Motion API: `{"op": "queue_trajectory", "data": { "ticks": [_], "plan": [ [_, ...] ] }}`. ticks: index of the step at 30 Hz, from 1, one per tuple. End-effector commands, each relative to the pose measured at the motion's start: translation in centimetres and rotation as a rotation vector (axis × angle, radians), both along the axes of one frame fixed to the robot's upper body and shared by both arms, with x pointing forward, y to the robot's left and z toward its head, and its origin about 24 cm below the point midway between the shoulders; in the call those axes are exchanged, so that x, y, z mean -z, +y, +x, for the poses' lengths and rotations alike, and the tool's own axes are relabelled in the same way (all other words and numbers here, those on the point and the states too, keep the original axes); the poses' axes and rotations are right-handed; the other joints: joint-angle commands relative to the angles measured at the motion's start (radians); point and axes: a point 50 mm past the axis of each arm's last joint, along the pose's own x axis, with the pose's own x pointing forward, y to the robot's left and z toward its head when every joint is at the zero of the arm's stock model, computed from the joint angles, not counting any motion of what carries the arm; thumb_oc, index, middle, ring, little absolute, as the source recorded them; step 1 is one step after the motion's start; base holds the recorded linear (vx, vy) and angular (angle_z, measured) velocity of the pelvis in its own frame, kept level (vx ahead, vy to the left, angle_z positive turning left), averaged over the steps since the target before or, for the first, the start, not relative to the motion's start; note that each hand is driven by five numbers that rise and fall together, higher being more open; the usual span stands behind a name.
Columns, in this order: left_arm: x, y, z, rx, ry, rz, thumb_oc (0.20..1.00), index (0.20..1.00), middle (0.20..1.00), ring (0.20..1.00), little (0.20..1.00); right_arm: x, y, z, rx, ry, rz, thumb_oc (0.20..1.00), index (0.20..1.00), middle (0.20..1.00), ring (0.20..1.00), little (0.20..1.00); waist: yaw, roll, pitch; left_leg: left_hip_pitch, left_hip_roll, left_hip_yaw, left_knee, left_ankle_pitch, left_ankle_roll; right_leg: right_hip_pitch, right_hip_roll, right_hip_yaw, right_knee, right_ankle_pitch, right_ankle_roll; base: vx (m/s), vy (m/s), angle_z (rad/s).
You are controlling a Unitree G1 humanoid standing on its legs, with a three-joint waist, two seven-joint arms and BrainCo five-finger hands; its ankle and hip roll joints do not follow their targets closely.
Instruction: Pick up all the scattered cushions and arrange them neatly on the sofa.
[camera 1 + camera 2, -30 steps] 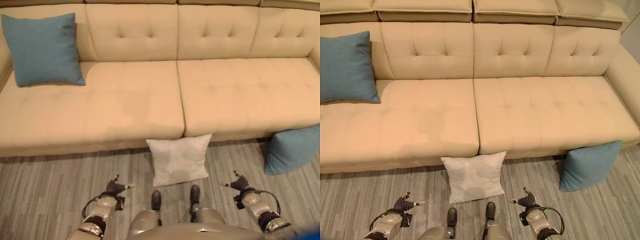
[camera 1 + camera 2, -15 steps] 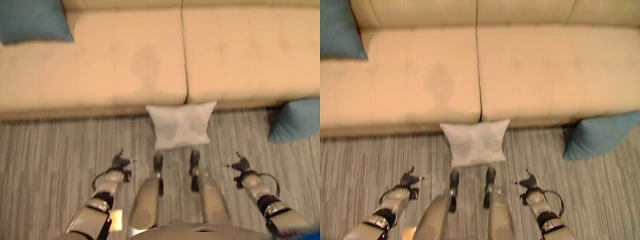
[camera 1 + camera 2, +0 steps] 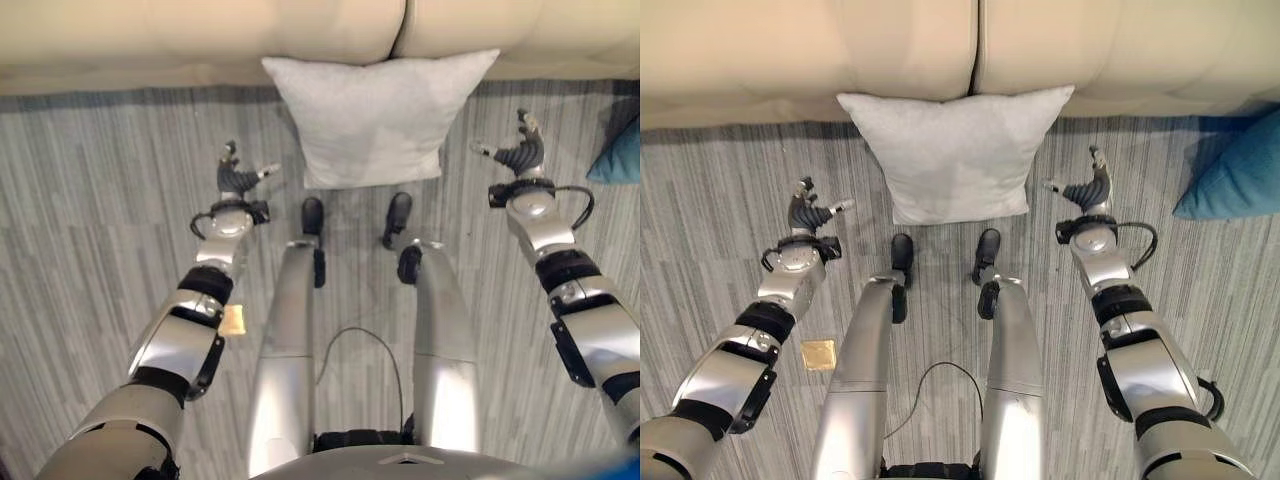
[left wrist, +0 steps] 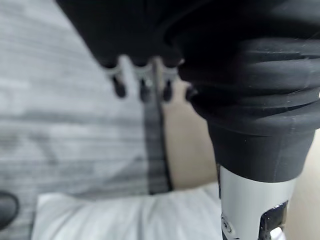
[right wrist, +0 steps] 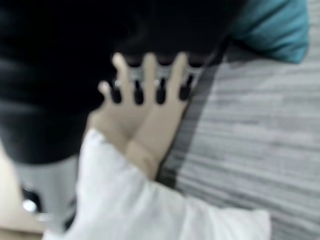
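Left eye view
- White cushion (image 3: 375, 118): on the grey striped floor (image 3: 100, 200), its top edge leaning against the front of the beige sofa (image 3: 200, 40), right at the seam between the two seat pads.
- Left hand (image 3: 236, 178): low over the floor, to the left of the white cushion and apart from it; fingers relaxed and spread, holding nothing.
- Right hand (image 3: 520, 155): just beside the cushion's right edge, not touching it; fingers loosely spread, empty.
- Blue cushion (image 3: 622, 155): a corner at the right edge, on the floor.
- Small tan square (image 3: 232, 320): flat on the floor beside the left arm.

Right eye view
- Blue cushion (image 3: 1235, 172): on the floor, against the sofa base, well to the right of the right hand.

Left wrist view
- Left hand: dark-tipped fingers (image 4: 141, 90) fairly straight, nothing between them; white cushion (image 4: 125, 215) and sofa base beyond.

Right wrist view
- Right hand: fingers (image 5: 150, 75) straight in a row, empty; white cushion (image 5: 130, 200) near, blue cushion (image 5: 270, 25) farther off.
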Motion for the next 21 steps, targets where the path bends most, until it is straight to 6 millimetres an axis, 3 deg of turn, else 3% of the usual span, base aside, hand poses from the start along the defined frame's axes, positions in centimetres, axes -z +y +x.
{"op": "queue_trajectory", "data": {
  "ticks": [1, 3, 8, 9, 12, 18, 21],
  "plan": [
    [2.8, 1.0, -1.5, -0.071, 0.053, -0.046, 1.0, 1.0, 1.0, 1.0, 1.0, 2.9, -1.5, -1.4, 0.046, 0.048, -0.015, 1.0, 1.0, 1.0, 1.0, 1.0, -0.011, 0.02, -0.138, -0.033, -0.023, -0.012, -0.074, 0.051, -0.009, -0.016, -0.007, 0.048, 0.072, -0.092, 0.086, 0.1, 0.001, 0.06],
    [2.5, 1.0, -1.3, -0.068, 0.046, -0.048, 1.0, 1.0, 1.0, 1.0, 1.0, 2.5, -1.3, -1.2, 0.038, 0.043, -0.023, 1.0, 1.0, 1.0, 1.0, 1.0, -0.013, 0.019, -0.137, -0.057, -0.023, -0.013, -0.062, 0.046, -0.01, -0.039, -0.005, 0.053, 0.08, -0.097, 0.084, 0.05, -0.003, 0.0],
    [-1.7, 0.9, 0.6, -0.043, -0.03, -0.023, 1.0, 1.0, 1.0, 1.0, 1.0, -1.5, -1.2, 0.0, 0.018, -0.019, -0.076, 1.0, 1.0, 1.0, 1.0, 1.0, -0.034, 0.012, -0.124, -0.167, -0.029, -0.005, -0.012, 0.035, -0.01, -0.159, -0.005, 0.077, 0.13, -0.107, 0.075, 0.02, 0.0, 0.0],
    [-1.8, 0.9, 0.6, -0.043, -0.03, -0.024, 1.0, 1.0, 1.0, 1.0, 1.0, -1.5, -1.2, 0.0, 0.018, -0.02, -0.077, 1.0, 1.0, 1.0, 1.0, 1.0, -0.034, 0.012, -0.125, -0.169, -0.029, -0.004, -0.012, 0.035, -0.01, -0.162, -0.005, 0.078, 0.131, -0.107, 0.075, 0.04, 0.019, -0.02],
    [-4.5, 0.1, 1.5, -0.033, -0.089, 0.009, 1.0, 1.0, 1.0, 1.0, 1.0, -3.4, -1.3, 0.4, 0.016, -0.051, -0.104, 1.0, 1.0, 1.0, 1.0, 1.0, -0.042, 0.01, -0.119, -0.232, -0.028, -0.004, 0.011, 0.032, -0.007, -0.224, 0.002, 0.086, 0.146, -0.102, 0.078, 0.03, -0.009, -0.04],
    [-7.7, -1.3, 2.4, -0.022, -0.158, 0.024, 1.0, 1.0, 1.0, 1.0, 1.0, -6.1, -0.4, 1.0, 0.003, -0.108, -0.118, 1.0, 1.0, 1.0, 1.0, 1.0, -0.053, 0.006, -0.098, -0.296, -0.027, 0.005, 0.042, 0.028, -0.006, -0.288, 0.009, 0.1, 0.167, -0.096, 0.086, 0.02, -0.003, -0.05],
    [-10.4, -2.3, 2.9, -0.006, -0.212, 0.023, 1.0, 1.0, 1.0, 1.0, 1.0, -8.7, 0.5, 1.4, -0.016, -0.154, -0.137, 1.0, 1.0, 1.0, 1.0, 1.0, -0.056, 0.017, -0.048, -0.317, -0.023, -0.003, 0.081, 0.023, -0.005, -0.293, 0.009, 0.098, 0.179, -0.1, 0.086, 0.01, 0.019, -0.05]
  ]
}}
